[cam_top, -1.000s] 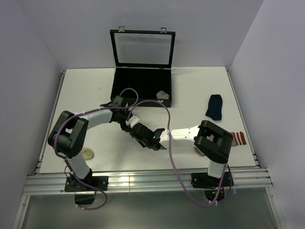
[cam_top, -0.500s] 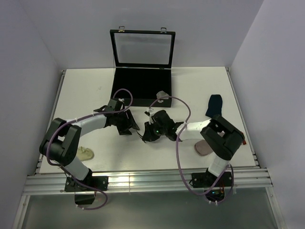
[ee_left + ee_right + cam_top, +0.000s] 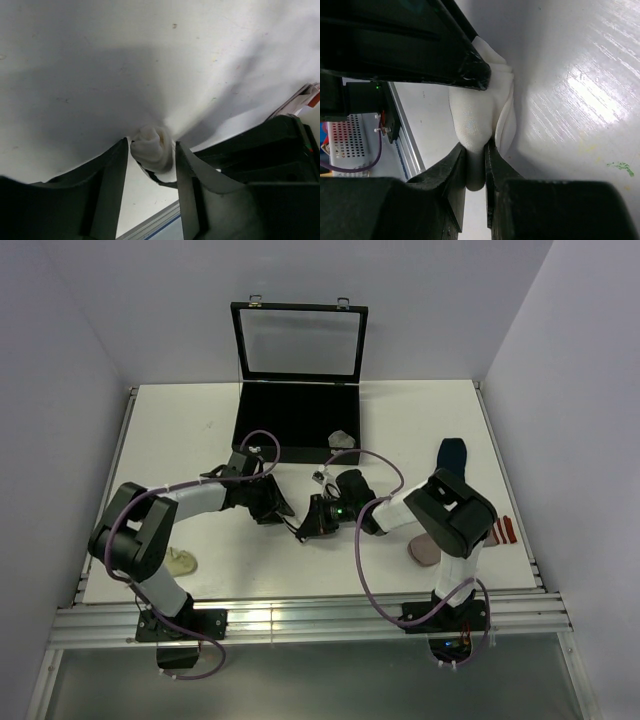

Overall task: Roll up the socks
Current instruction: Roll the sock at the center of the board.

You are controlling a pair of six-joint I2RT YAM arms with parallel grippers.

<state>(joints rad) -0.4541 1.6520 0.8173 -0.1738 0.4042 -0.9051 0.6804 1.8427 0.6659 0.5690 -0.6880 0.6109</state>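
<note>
The right pincer is almost closed. Its two fingers pinch a fold of the white sock tight between them. The sock bulges out above the fingers in a soft lump.

The left pincer is right up against it. Its two fingers stand apart, one on each side of the rolled-up end of the white sock. The roll sits in the gap and does not look squashed. I cannot tell if the fingers touch it.

Both pincers meet in the middle of the table, a bit toward the front edge. So the white sock is there too, held low between them.

Farther out, the navy sock lies near the right edge. A striped sock pokes out by the right edge, partly hidden behind the right arm. A black case with its lid up sits at the back edge.

What could go wrong? The roll looks only partly made, and it is loose. If the left pincer does not squeeze before the right one moves, the roll could pop open. If the right pincer pulls too hard, the sock could slip out and flop flat. The two pincers are very close, so a wrong turn could make them bump.
</note>
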